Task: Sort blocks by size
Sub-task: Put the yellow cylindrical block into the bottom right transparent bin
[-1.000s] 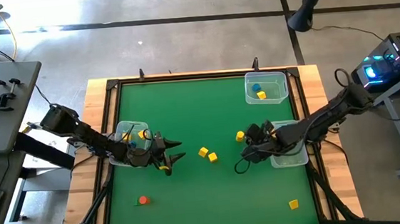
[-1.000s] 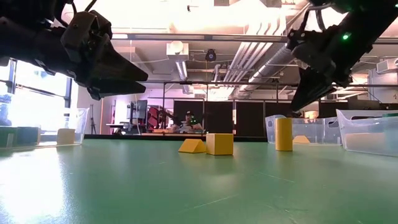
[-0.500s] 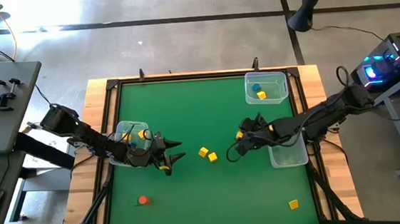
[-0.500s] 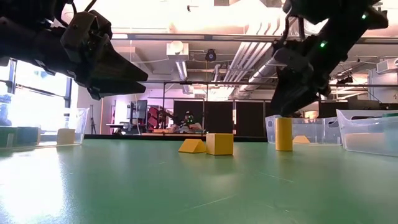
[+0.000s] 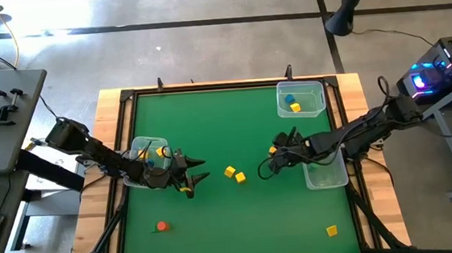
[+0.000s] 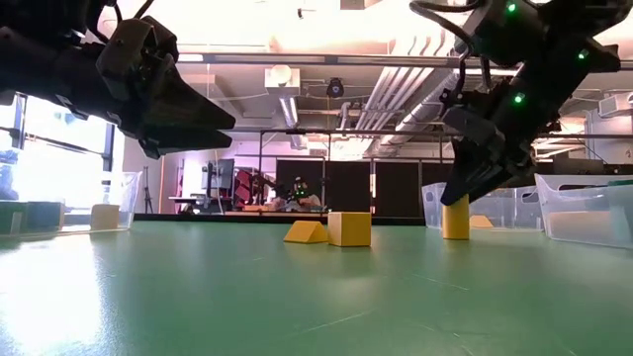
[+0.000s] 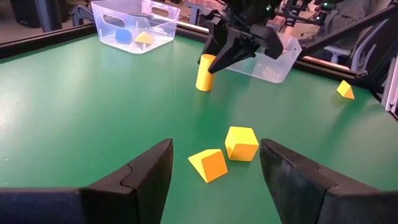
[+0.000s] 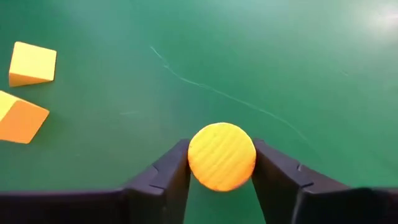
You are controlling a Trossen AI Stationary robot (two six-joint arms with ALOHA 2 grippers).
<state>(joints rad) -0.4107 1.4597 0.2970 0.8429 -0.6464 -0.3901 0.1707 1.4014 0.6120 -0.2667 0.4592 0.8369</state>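
Note:
A yellow cylinder block (image 8: 222, 155) stands upright on the green table right of centre (image 5: 271, 149), and my right gripper (image 5: 274, 157) is closing on it. A yellow cube (image 5: 240, 176) and a yellow wedge (image 5: 230, 172) lie side by side mid-table. An orange-red piece (image 5: 162, 226) lies near the left front and a yellow block (image 5: 332, 230) near the right front. My left gripper (image 7: 216, 149) hangs open above the table beside the left bin, pointing toward the cube (image 7: 241, 143) and wedge (image 7: 208, 165). My right gripper is closing on the cylinder's round side (image 8: 193, 158) with its two fingers, one on each opposite side, near the top end. The fingers (image 6: 475, 178) come down from above, slanting in from the table's right. The cylinder stands upright with its base (image 6: 455, 235) on the table.
Three clear bins stand on the table. The left one (image 5: 136, 143) holds yellow blocks, the far right one (image 5: 318, 93) holds blue and yellow pieces, and the third (image 5: 327, 175) lies under my right arm. A raised dark frame (image 5: 207, 87) rims the table.
My right gripper has swung from the bin side toward the cylinder, come down over its top and begun to close on it. The cylinder stays upright in the same place.

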